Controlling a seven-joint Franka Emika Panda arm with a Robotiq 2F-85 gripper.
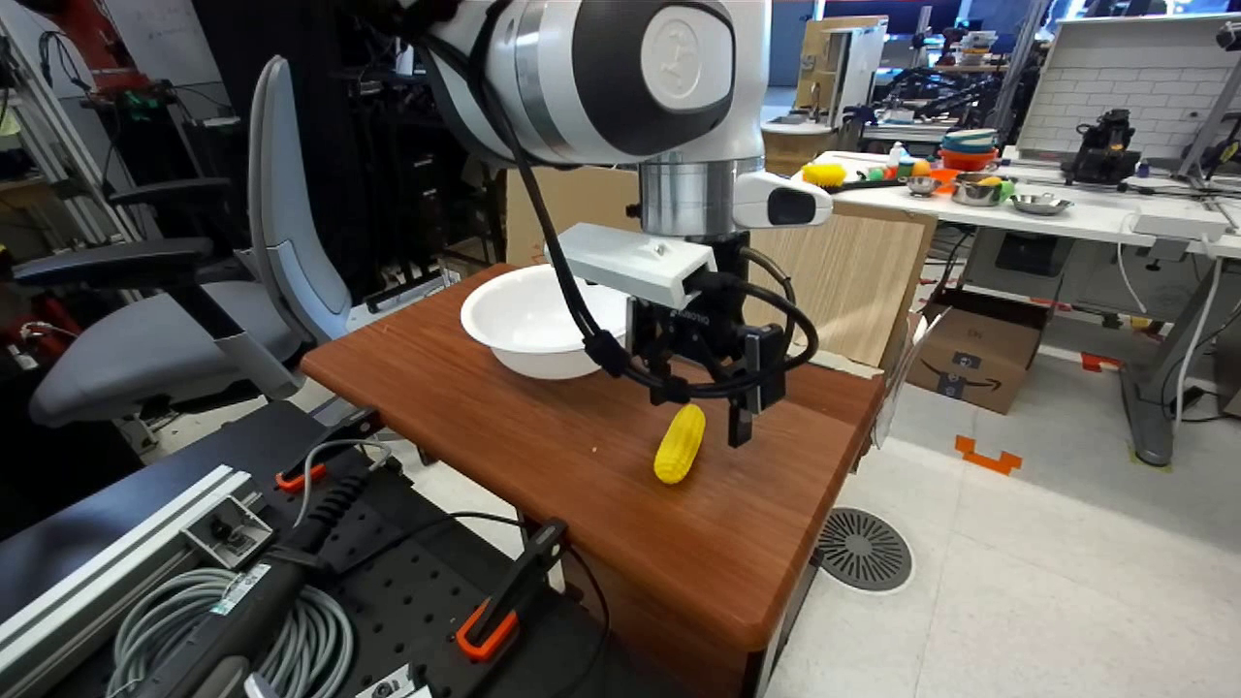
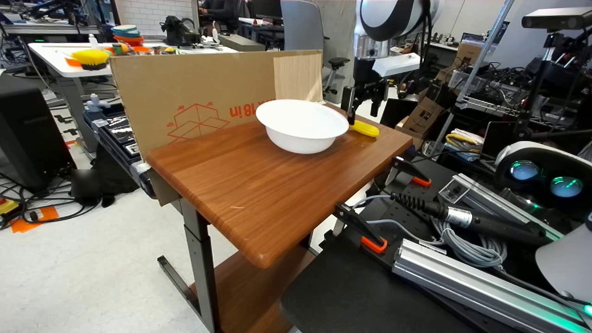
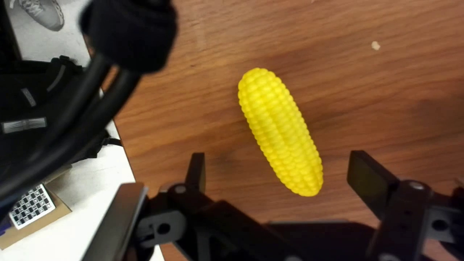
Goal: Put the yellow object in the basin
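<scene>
One cob (image 3: 281, 132) waiting, 0 in the basin (image 2: 303, 142)

Task's looking early-stage, prob. pre-grasp. The gripper (image 3: 278, 168) is hanging w/ jaws spread wide, released & holding nothing. In wrist view the cob is lying near mid-frame, its lower-right end showing btwn the jaws, so alignment is seeming OK (my guess; height's hard to judge). Left to do, prob.: lowering, pinching, lifting, carrying across, dropping in. In an exterior view the cob is resting on the table (image 1: 562, 446), just right of centre in the frame's lower half; the basin is sitting up & left of it, apart. Looks-wise, the cob is showing bright yellow, oblong, w/ rounded ends & rows of bumpy kernels; it's lying on its side, running upper left to lower right in wrist view. Basin's looking plain white.
</scene>
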